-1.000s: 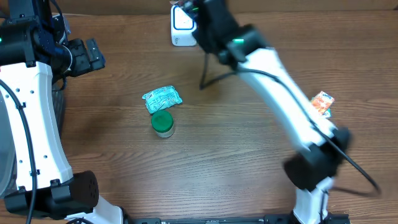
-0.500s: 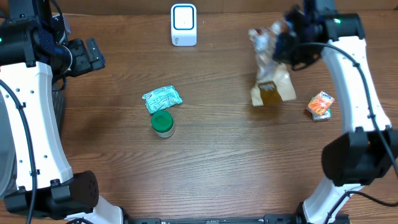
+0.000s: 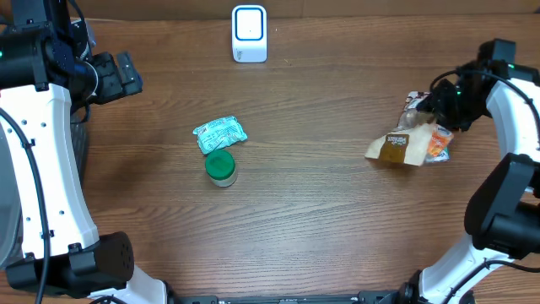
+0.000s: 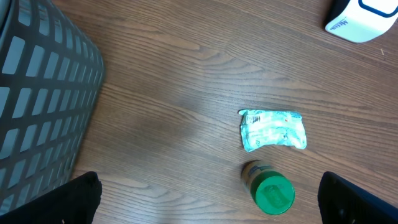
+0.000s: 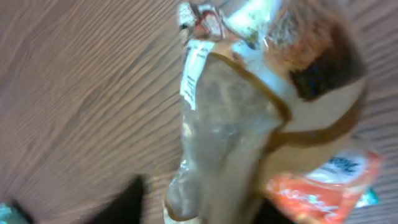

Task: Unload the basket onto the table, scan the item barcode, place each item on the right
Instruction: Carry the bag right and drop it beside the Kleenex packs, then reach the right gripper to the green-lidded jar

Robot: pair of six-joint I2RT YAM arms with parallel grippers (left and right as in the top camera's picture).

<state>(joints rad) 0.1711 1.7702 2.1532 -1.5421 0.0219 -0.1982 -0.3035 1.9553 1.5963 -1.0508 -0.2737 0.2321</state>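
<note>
The white barcode scanner (image 3: pixel 249 34) stands at the back middle of the table. A clear and brown snack bag (image 3: pixel 403 145) lies at the right, partly over an orange packet (image 3: pixel 439 143). My right gripper (image 3: pixel 439 103) sits at the bag's upper end. In the blurred right wrist view the bag (image 5: pixel 236 124) fills the space between the fingers of the gripper (image 5: pixel 196 208). Bare wood shows between the left finger and the bag, so the jaws stand parted. My left gripper (image 3: pixel 126 74) hangs wide open and empty at the far left.
A teal packet (image 3: pixel 219 133) and a green-lidded jar (image 3: pixel 221 167) lie left of centre, below the left wrist camera (image 4: pixel 273 129) (image 4: pixel 268 190). A grey mesh basket (image 4: pixel 37 93) stands at the left edge. The orange packet (image 5: pixel 317 186) touches the bag.
The right arm swung from the scanner to the right side and brought the bag down beside the orange packet. Its jaws have parted. The left arm has not moved.
</note>
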